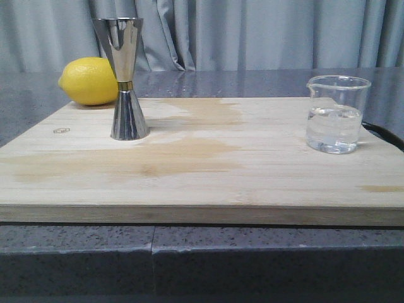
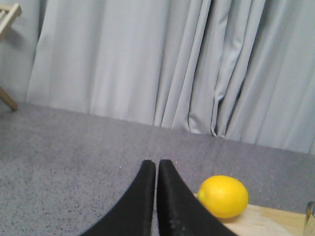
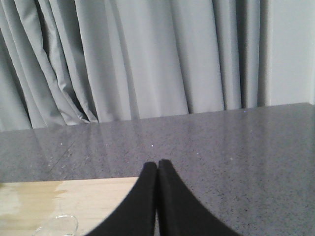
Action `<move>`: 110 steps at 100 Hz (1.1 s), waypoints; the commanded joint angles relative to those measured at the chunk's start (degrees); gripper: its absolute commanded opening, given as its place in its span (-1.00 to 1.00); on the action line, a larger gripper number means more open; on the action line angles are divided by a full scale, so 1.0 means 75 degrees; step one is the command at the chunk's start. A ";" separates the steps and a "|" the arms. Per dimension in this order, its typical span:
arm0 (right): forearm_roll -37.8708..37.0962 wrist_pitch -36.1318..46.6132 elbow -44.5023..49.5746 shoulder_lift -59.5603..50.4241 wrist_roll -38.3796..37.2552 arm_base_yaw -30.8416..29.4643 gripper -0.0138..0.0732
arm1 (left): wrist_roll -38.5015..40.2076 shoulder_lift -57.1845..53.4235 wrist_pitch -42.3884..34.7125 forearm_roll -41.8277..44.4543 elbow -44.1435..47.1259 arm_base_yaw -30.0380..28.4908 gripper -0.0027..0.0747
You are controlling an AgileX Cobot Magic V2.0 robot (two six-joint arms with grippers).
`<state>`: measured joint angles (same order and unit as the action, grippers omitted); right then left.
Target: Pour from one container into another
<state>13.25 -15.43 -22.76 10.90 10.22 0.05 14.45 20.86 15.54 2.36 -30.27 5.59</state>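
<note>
The clear glass beaker stands upright at the right end of the wooden board, about half full of clear liquid; only its rim shows in the right wrist view. The steel hourglass jigger stands upright on the board's left part. Neither arm appears in the front view. My left gripper is shut and empty, above the grey counter off the board's left end. My right gripper is also shut and empty, over the counter by the board's right end.
A yellow lemon lies behind the jigger at the board's back left corner, also seen as a lemon in the left wrist view. Grey curtains hang behind the grey speckled counter. A dark cable lies right of the beaker.
</note>
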 commanded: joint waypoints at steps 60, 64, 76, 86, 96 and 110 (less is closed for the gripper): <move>0.0034 0.0015 -0.1552 0.2802 0.0046 -0.0055 0.71 | -0.3247 0.3499 -0.0990 -0.0828 -0.1409 0.4035 0.19; 0.0034 -0.0005 -0.1522 0.2802 0.0046 -0.0055 0.71 | -0.3247 0.3614 -0.1069 -0.0828 -0.1409 0.4110 0.44; 0.0020 -0.0052 -0.1462 0.2802 0.0046 -0.0055 0.71 | -0.3247 0.3978 -0.1100 -0.1032 -0.1409 0.4166 0.72; 0.0020 -0.0033 -0.1317 0.2802 0.0046 -0.0055 0.71 | -0.3247 0.4328 -0.1279 -0.1033 -0.1335 0.4166 0.72; 0.0020 -0.0033 -0.1098 0.2802 0.0046 -0.0055 0.71 | -0.3247 0.4549 -0.2003 -0.1033 -0.1070 0.4166 0.72; 0.0020 0.0106 -0.0763 0.2802 0.0046 -0.0055 0.71 | -0.3232 0.4790 -0.2945 -0.1196 -0.0588 0.4212 0.72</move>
<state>13.25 -19.76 -28.20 31.43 10.22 0.05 -9.89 56.45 2.11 -5.35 -34.94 36.47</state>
